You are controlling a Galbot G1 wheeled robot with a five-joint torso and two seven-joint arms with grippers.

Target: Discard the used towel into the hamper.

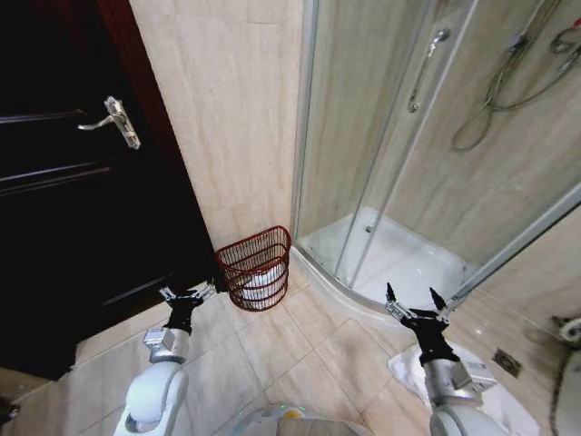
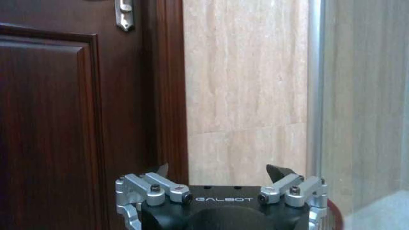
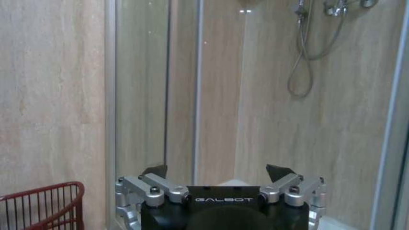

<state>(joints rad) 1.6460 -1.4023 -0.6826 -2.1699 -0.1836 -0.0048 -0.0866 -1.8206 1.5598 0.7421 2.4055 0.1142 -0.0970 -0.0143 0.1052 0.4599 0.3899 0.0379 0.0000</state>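
The hamper (image 1: 258, 268) holds a white towel (image 1: 260, 281) by the door (image 1: 64, 182). Left claw (image 1: 188, 295) hovers left of it, fingers apart; right claw (image 1: 412, 300), fingers apart, nears the shower (image 1: 399, 254).

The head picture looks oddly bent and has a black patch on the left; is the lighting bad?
Head view: a wide lens bows the shower frame, and the door is dark wood, nearly black here. Left wrist view: the same door shows reddish-brown with sheen. Right wrist view: small glare spots on the shower glass; the hamper is soft.
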